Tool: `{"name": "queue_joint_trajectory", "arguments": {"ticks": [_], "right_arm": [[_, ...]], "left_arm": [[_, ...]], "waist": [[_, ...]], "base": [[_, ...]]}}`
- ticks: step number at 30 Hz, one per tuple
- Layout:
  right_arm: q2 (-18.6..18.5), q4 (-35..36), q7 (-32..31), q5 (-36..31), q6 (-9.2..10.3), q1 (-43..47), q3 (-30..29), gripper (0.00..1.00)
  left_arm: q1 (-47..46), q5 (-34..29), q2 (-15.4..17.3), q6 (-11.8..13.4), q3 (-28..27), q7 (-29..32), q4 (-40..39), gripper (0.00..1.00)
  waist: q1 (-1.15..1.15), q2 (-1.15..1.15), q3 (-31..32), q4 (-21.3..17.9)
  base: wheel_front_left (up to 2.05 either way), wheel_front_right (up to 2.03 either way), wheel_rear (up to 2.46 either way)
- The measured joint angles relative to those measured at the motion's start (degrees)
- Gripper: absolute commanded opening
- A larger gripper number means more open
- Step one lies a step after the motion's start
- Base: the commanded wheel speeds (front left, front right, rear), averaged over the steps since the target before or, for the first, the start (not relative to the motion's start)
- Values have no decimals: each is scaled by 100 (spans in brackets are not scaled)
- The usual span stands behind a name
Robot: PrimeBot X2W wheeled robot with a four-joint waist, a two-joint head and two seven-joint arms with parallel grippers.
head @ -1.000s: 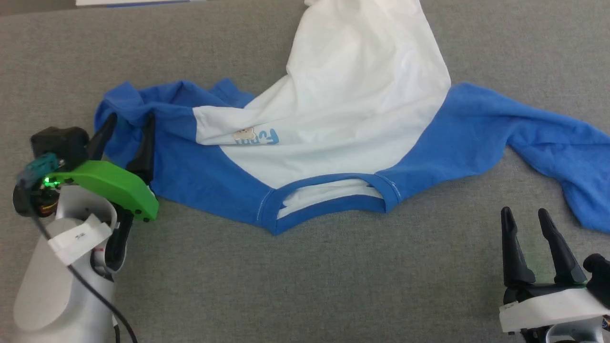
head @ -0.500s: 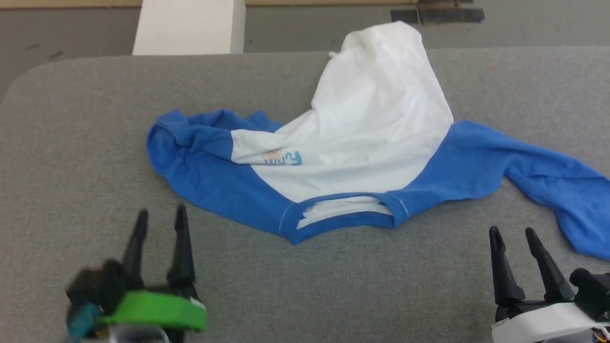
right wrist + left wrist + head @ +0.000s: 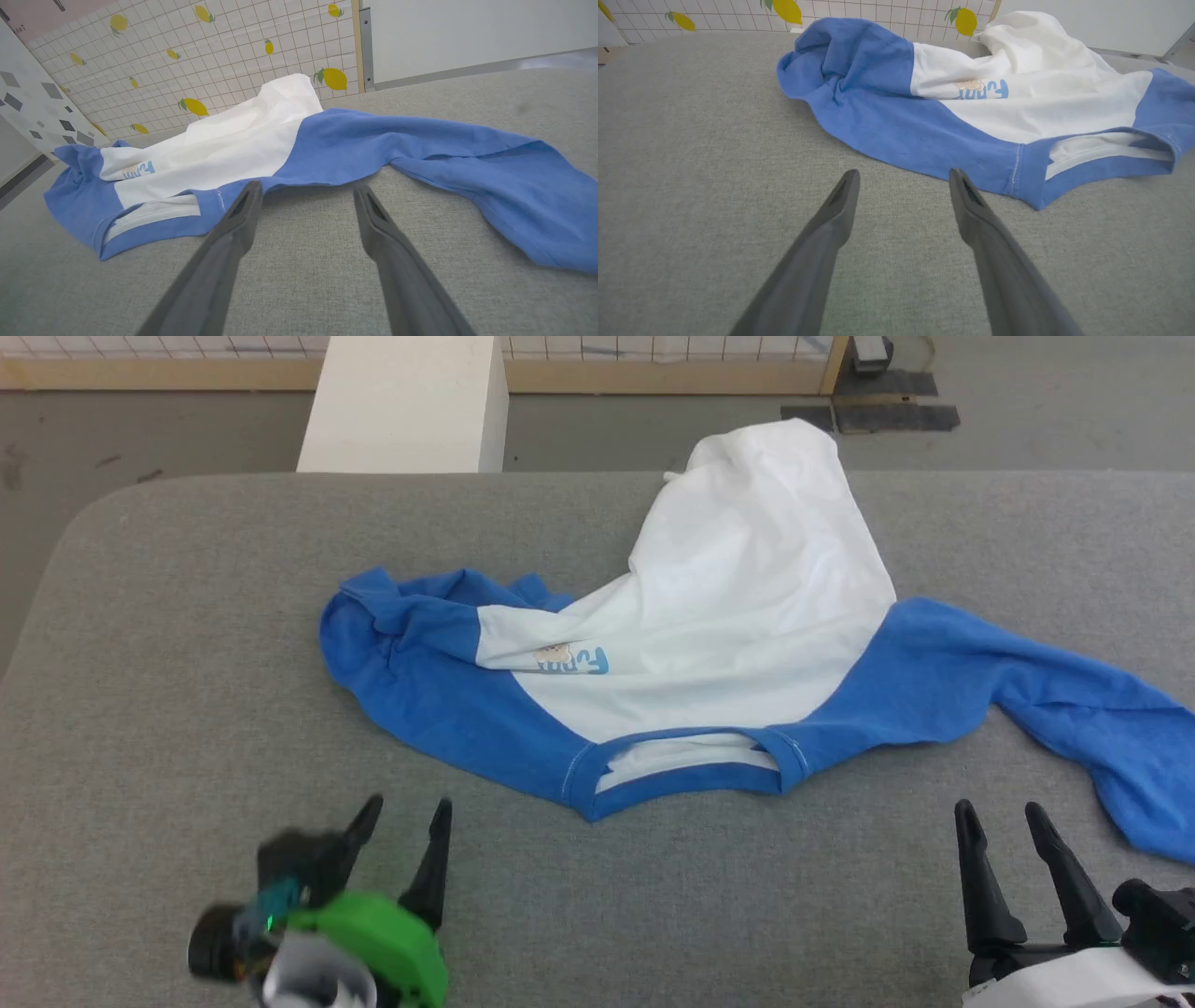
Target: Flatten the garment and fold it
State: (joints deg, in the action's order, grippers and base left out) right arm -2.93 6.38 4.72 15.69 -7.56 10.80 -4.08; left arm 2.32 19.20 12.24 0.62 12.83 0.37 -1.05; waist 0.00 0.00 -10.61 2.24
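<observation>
**Q:** Surface?
**A:** Grey cloth-covered table (image 3: 159, 709), even weave, rounded at its far-left corner. It's flat and bare around my fingers.

**Q:** Where's the shirt?
**A:** The shirt (image 3: 747, 616) is on the table in front of me. Its neck (image 3: 686, 765) faces me and the white body runs away toward the far edge. The far end of the body shows past that edge line. Can't tell if it's humped up or hanging over. The left sleeve (image 3: 401, 616) is bunched and creased against the body. The right sleeve (image 3: 1074, 709) is stretched out to my right, rumpled near its end, and it runs off the head view's right side. The lettering (image 3: 583, 661) is partly tucked under a fold.

**Q:** Fingers?
**A:** My left gripper (image 3: 408, 803) is spread wide with nothing between the fingers. It's over bare table on the near side, near the blue left shoulder but apart from it, and blurred in the head view. My right gripper (image 3: 997, 809) is spread wide too, also empty. It's near side at the right, close to the right sleeve and not touching it in the head view.

**Q:** Room?
**A:** There's grey floor (image 3: 140, 439) beyond the table. A white box (image 3: 406, 406) stands just behind the far edge, left of centre. A wooden rail (image 3: 653, 375) runs along the foot of a white grid wall (image 3: 210, 42) printed with yellow lemons (image 3: 335, 78). A dark mat (image 3: 896, 415) lies on the floor at far right. A plain white panel (image 3: 467, 32) sits right of the grid. A pale panel with grey diamonds (image 3: 28, 102) is at the left of the right wrist view.
</observation>
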Motion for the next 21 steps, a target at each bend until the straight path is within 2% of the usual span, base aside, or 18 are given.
{"name": "queue_joint_trajectory", "arguments": {"ticks": [2,8,11,21], "right_arm": [[0,0,0,5,0,-6,5,100],[0,-74,89,124,0,-110,94,100],[0,-123,156,158,0,-203,108,100],[0,-290,315,177,0,-406,108,100]], "left_arm": [[-341,12,88,-80,59,464,-3,100],[-1050,450,64,-140,97,1666,301,100],[-1222,470,93,-129,104,1960,475,100],[-1729,612,138,-124,113,2404,802,100]], "waist": [[0,0,-71,-24],[0,0,-345,-169],[0,0,-485,-275],[0,0,-909,-596]], "base": [[0,0,0],[0,0,0],[0,0,0],[0,0,0]]}}
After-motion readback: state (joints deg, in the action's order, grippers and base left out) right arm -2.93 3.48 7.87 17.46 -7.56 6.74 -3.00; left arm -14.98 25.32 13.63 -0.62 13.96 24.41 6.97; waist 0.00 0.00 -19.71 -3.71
